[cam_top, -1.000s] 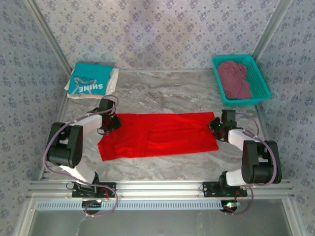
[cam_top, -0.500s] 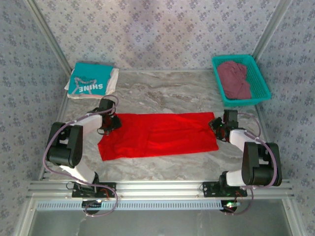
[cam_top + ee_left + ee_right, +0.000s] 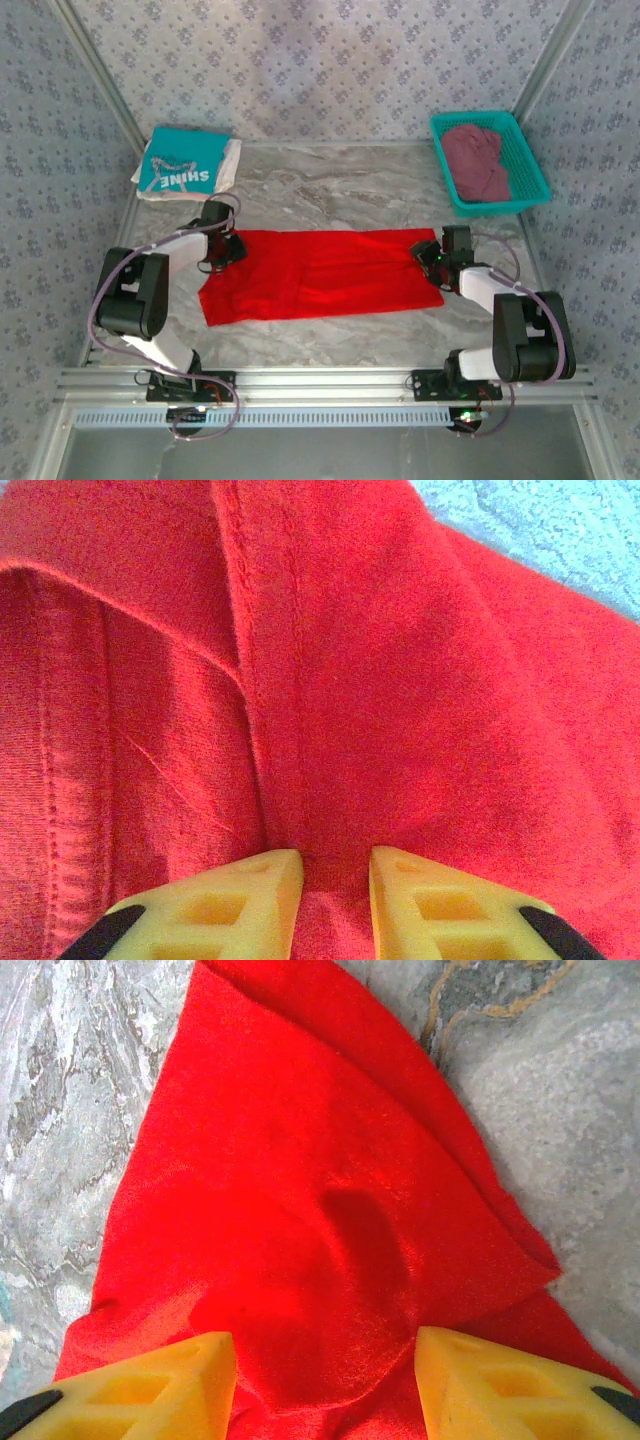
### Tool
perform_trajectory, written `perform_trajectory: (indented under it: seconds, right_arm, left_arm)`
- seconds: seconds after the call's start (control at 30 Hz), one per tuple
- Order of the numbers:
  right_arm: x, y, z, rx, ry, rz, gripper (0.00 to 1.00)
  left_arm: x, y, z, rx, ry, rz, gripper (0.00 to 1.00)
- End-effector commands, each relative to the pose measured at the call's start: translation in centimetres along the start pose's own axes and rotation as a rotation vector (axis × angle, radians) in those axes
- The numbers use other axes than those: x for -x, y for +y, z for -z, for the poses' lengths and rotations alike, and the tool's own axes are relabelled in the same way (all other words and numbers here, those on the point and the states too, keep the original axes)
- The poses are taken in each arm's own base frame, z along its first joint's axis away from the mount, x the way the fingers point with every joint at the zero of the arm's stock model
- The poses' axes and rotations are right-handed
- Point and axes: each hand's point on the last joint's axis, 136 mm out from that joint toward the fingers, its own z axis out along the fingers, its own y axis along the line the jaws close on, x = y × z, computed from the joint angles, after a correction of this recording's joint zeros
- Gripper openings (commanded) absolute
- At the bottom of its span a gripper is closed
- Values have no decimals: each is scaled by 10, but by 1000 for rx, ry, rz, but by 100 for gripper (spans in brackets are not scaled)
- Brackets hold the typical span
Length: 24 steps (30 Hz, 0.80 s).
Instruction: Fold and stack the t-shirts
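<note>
Left tool part open over red t-shirt, right tool spread, teal t-shirt printed "SHINE"

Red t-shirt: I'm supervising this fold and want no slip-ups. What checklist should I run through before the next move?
1. Left grip: left end effector part open over the plain bright red cloth t-shirt at its left end: not ok, cloth not gripped.
2. Right grip: right end effector holding the shirt's right end: not ok, jaws open, cloth lies loose between them.
3. Shirt spread as a flat band on the marble table: ok.
4. Stack spot: folded teal "SHINE" t-shirt, far left, clear of both arms: ok.
5. Crumpled dull maroon t-shirt inside the teal plastic basket: ok.
</note>
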Motion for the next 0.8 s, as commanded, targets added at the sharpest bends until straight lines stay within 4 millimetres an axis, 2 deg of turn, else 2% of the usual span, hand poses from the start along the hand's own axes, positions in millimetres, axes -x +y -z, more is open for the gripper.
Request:
perform_trajectory:
  seconds: [0.0,0.27,0.43,0.6,0.77]
  right_arm:
    - [4,-3,-1,-7,-35,-40,52]
    - [13,1,-8,7,-77,-69,48]
    - [10,-4,-17,0,-62,-73,42]
    - [11,-7,-19,-10,-71,-61,24]
    - [19,2,-16,-23,-67,15,14]
  left_arm:
    - [-26,20,-13,62,99,4,26]
    - [-27,21,-14,65,99,1,26]
    - [-28,22,-14,66,101,2,26]
    - [-27,22,-15,67,100,1,26]
    - [-27,24,-15,75,101,2,26]
